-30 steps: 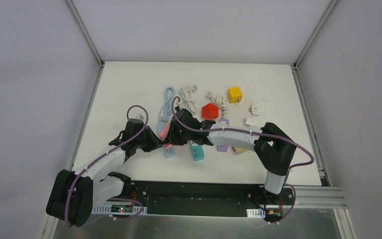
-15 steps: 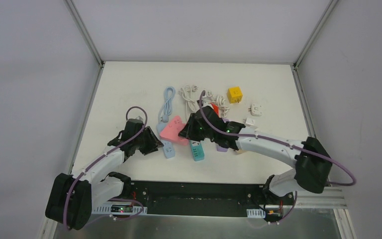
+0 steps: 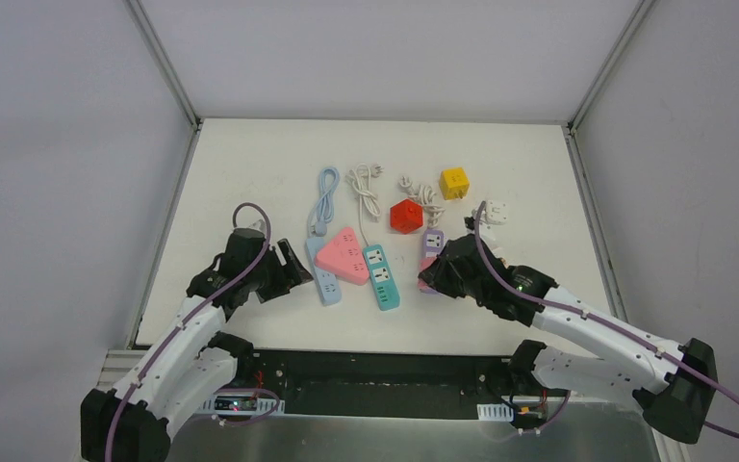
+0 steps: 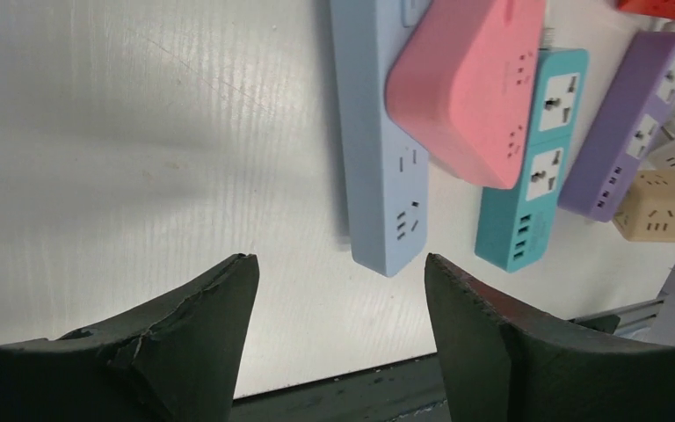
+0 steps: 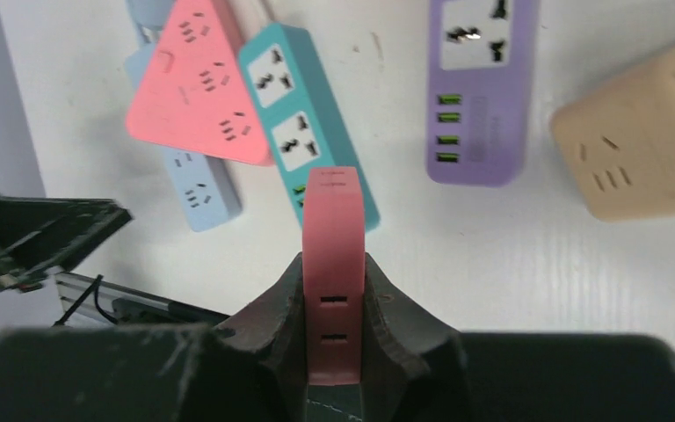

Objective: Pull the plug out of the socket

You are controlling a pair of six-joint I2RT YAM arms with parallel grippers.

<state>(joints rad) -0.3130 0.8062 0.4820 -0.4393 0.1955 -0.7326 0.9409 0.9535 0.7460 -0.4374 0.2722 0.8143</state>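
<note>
The right gripper point(image 5: 335, 290) is clamped on the pink plug point(image 5: 335, 220), one finger on each flat side. The plug stands up out of the jaws and sits in no socket. It is held above the near part of the table point(image 3: 250, 164), close to the front end of the purple strip point(image 5: 479, 88).

The left gripper point(image 4: 341, 264) hangs with its fingers spread wide and nothing between them, just off the near end of the light blue strip point(image 4: 378, 158).

Past the grippers the strips lie side by side, running away from the arms. From the left they are the light blue one, a teal strip point(image 4: 536, 158), then the purple one. A pink triangle socket point(image 4: 470, 88) lies partly on the blue strip and against the teal one. A tan cube point(image 5: 642, 132) sits just right of the purple strip.

Farther back are a coiled blue cable point(image 3: 326, 192), white cords point(image 3: 364, 188), a red block point(image 3: 405, 216), a yellow cube point(image 3: 455, 182) and a small white adapter point(image 3: 496, 209).
</note>
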